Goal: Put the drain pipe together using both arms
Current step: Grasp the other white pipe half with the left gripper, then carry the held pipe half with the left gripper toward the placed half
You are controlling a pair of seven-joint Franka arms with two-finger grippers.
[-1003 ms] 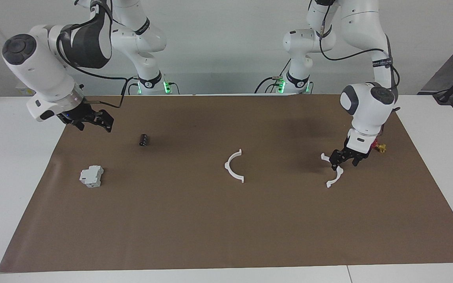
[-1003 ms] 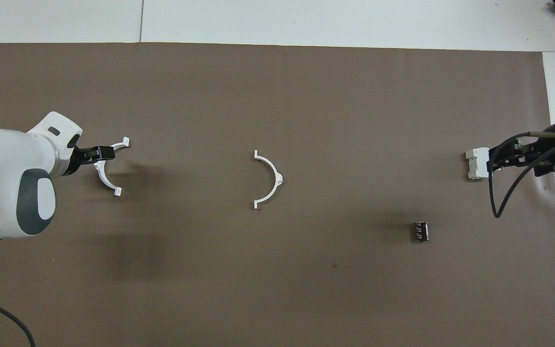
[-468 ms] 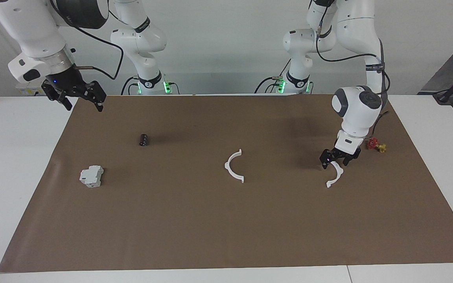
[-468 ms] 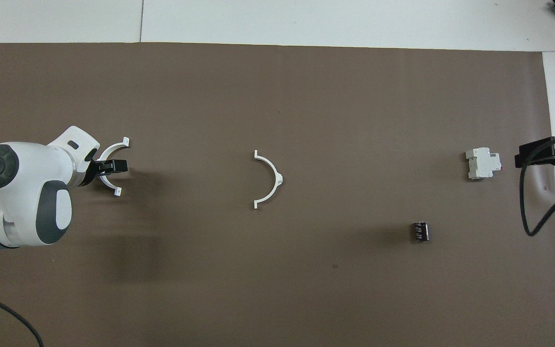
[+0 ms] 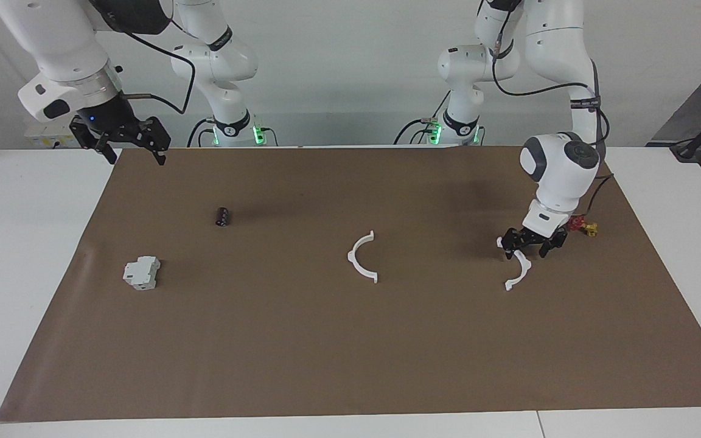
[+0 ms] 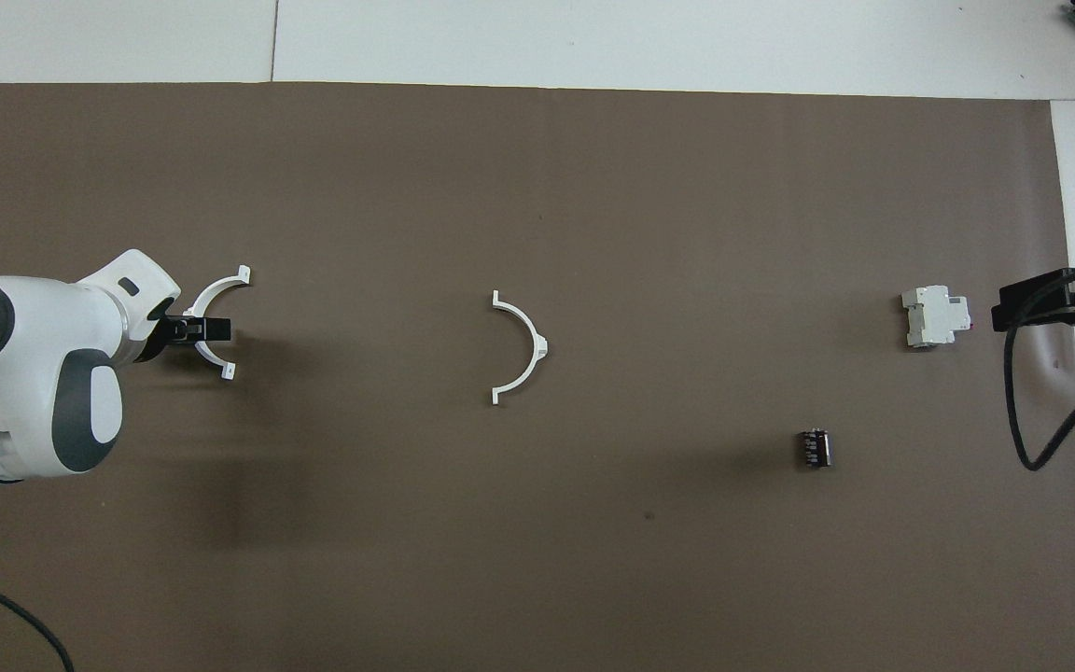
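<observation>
Both end effectors open, nothing held.

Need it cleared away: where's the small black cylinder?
The black cylinder lies on the brown mat toward the right arm's end, nearer the robots than the grey-white box.

Opposed high views, shared mat (image 5: 350, 340)

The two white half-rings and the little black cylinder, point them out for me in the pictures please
half-ring by the left gripper (image 5: 522, 271), facing view, on its arc below the fingers
half-ring at mid-table (image 6: 526, 334), overhead view, on the curve of its arc
black cylinder (image 6: 815, 448), overhead view, on the middle of its body
</observation>
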